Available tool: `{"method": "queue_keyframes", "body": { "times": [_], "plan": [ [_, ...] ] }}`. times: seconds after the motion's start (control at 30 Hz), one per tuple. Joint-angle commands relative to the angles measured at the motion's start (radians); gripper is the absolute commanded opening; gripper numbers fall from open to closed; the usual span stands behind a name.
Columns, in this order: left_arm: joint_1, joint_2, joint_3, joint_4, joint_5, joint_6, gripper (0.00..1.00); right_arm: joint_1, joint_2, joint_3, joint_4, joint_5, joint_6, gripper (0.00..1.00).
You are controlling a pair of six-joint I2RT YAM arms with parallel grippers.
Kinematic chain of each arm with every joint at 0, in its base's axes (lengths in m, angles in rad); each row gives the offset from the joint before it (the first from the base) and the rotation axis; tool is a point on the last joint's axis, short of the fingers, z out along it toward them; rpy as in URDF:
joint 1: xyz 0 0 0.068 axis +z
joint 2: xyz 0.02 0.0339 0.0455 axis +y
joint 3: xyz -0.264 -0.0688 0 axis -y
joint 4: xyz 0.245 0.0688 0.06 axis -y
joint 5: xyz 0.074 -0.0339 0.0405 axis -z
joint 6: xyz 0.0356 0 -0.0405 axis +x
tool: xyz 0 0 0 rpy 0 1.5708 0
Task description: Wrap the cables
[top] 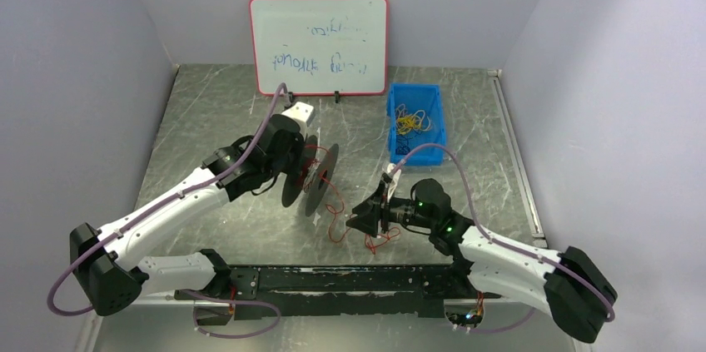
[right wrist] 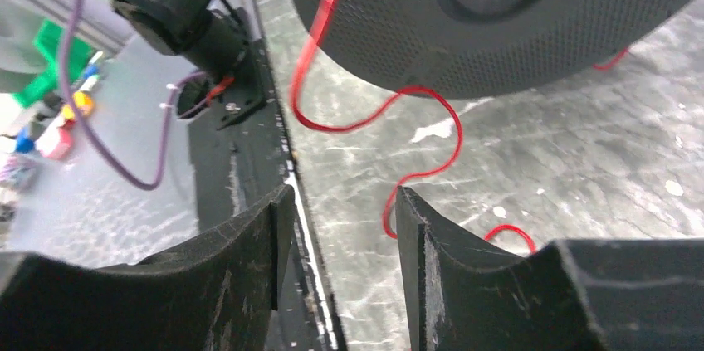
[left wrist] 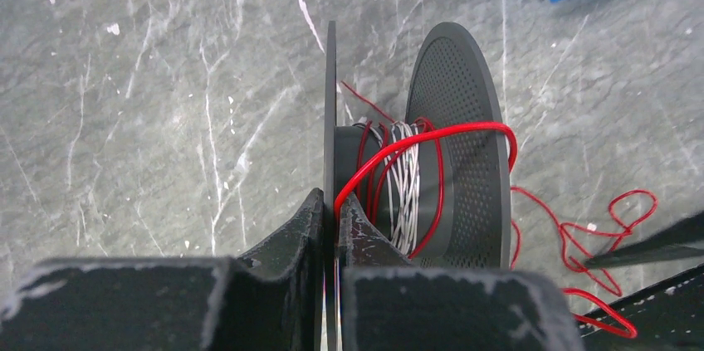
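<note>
**Cable-winding at the bench:** The left pincer [left wrist: 330, 210] is clenched on the edge of one disc of a black spool [left wrist: 465, 119], held upright just left of the middle of the grey worktop [top: 216, 111]. Red cable [left wrist: 448, 129] loops a few turns round the spool's hub, over white windings. From there it trails in loose strands toward five o'clock. There the right pincer [right wrist: 342, 197] stands released, jaws apart, one strand running beside a finger. A blue bin [top: 414, 90] sits at one o'clock, a whiteboard [top: 319, 44] at twelve.
</note>
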Motion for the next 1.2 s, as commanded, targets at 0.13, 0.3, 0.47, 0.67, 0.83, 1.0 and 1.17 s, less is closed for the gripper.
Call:
{"method": "queue_keyframes", "body": {
  "times": [0.13,0.3,0.47,0.67,0.83,1.0,1.17],
  "plan": [
    [0.007,-0.041,0.101,0.005,-0.030,-0.054,0.07,0.098,0.224,-0.077,0.395,0.210,-0.024,0.53],
    [0.006,-0.059,0.098,0.003,-0.029,-0.070,0.07,0.143,0.384,-0.062,0.476,0.332,0.028,0.53],
    [0.007,-0.065,0.102,-0.003,-0.030,-0.076,0.07,0.186,0.577,-0.050,0.650,0.360,0.090,0.53],
    [0.006,-0.069,0.110,-0.009,-0.022,-0.080,0.07,0.244,0.771,-0.011,0.793,0.413,0.117,0.53],
    [0.007,-0.075,0.109,-0.010,-0.017,-0.083,0.07,0.256,0.875,0.001,0.895,0.430,0.135,0.52],
    [0.007,-0.084,0.109,-0.017,-0.023,-0.083,0.07,0.267,0.930,-0.003,0.945,0.459,0.133,0.46],
    [0.007,-0.099,0.117,-0.025,-0.015,-0.124,0.07,0.267,0.956,-0.028,1.003,0.480,0.140,0.23]
  ]
}}
